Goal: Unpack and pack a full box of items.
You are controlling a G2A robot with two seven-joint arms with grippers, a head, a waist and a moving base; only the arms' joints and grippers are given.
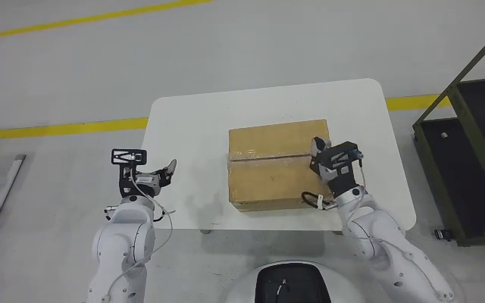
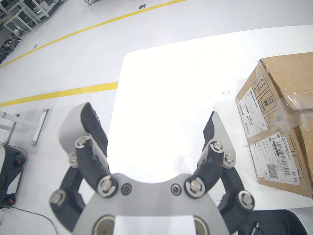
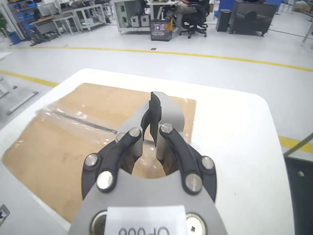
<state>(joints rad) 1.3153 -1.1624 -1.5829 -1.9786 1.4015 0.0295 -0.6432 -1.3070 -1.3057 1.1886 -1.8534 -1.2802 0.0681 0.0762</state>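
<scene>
Right claw (image 3: 154,103), ribbed pads (image 3: 155,116) together, over taped cardboard box (image 3: 61,147); left claw (image 2: 149,113) agape at rounded white table (image 2: 171,74) edge.

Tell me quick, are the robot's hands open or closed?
Left gripper: jaws open, holding nothing.
Right gripper: jaws closed, holding nothing, above the box.

A white round-cornered table (image 1: 189,129) carries one taped cardboard box (image 1: 269,170), lying closed just under the right gripper (image 1: 319,145), well apart from the left gripper (image 1: 164,172).
</scene>
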